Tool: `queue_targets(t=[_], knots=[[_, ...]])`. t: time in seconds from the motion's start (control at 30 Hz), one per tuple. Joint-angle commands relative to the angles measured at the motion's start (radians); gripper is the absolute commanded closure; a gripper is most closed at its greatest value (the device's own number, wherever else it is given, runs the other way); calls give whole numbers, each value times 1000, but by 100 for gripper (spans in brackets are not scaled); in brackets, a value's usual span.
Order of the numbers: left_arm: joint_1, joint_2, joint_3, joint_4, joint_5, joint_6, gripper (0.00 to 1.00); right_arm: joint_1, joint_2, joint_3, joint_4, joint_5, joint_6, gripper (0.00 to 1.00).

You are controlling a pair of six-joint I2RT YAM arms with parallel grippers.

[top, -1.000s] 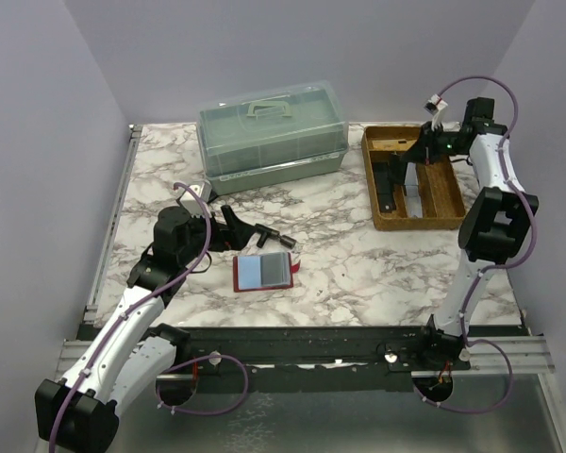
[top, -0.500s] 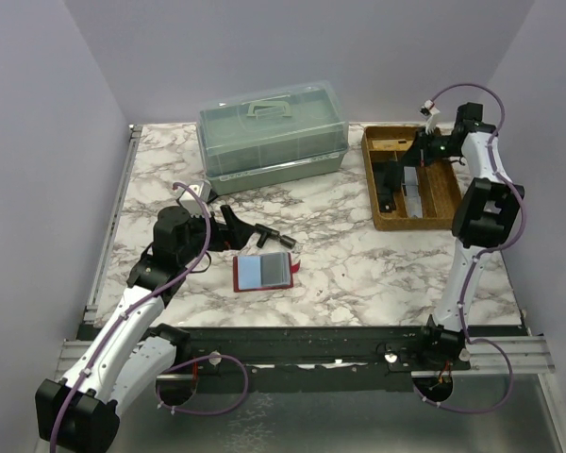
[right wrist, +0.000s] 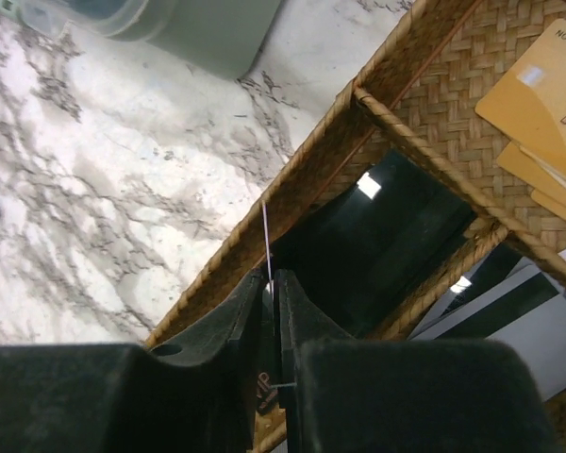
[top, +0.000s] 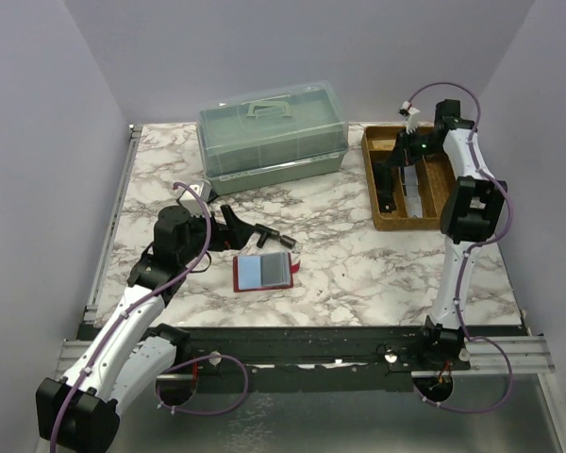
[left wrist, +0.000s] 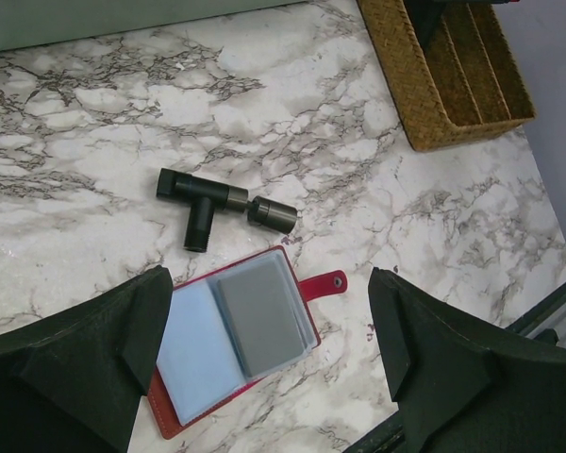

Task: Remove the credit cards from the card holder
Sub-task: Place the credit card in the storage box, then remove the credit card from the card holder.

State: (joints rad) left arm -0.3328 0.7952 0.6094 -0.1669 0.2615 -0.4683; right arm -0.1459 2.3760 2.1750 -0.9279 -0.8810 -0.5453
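Your left claw (left wrist: 269, 326) hangs over the front left part of the table (top: 358, 274), spread wide and holding nothing. Its wrist camera looks down between the two fingers (left wrist: 85, 359) onto the holder (left wrist: 170, 420). The holder lies open and flat on the marble, red cover underneath, and its strap (left wrist: 323, 283) with the snap sticks out to one side. The cards (left wrist: 262, 316) you are after sit in its clear sleeves, a grey one on the strap side and a pale blue one (left wrist: 193, 349) next to it. Neither card is touched by a claw. Just beyond the holder, close but apart from it, lies a black T-piece (left wrist: 203, 198). A pale green box (top: 269, 137) with a lid stands at the far edge of the table. Your right claw (right wrist: 274, 293) is well away from all this, reaching into the woven basket (right wrist: 311, 179) at the far right. From its own camera you see the jaws almost together, with only a narrow slit between them. A pale sliver (right wrist: 266, 241), thin like something seen edge-on, rises from that slit, and you cannot tell whether the jaws pinch it or merely stand around it. The tips sit at the basket's wall, with marble on one side and a dark compartment on the other. Yellow cards (right wrist: 538, 90) lie in the next compartment.
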Motion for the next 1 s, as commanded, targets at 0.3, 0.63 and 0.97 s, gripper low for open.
queue_targets(t=[0.3,0.63,0.97], knots=[[9,39,-17,62,154,-57,1,45,-161,-56,248,391,212,58],[-23,101,17,26,256,-276,1,45,-721,-741,437,-220,148,44],[-465,219,88,-178,-322,-309,5,45,-1018,-1185,499,-426,75,42]])
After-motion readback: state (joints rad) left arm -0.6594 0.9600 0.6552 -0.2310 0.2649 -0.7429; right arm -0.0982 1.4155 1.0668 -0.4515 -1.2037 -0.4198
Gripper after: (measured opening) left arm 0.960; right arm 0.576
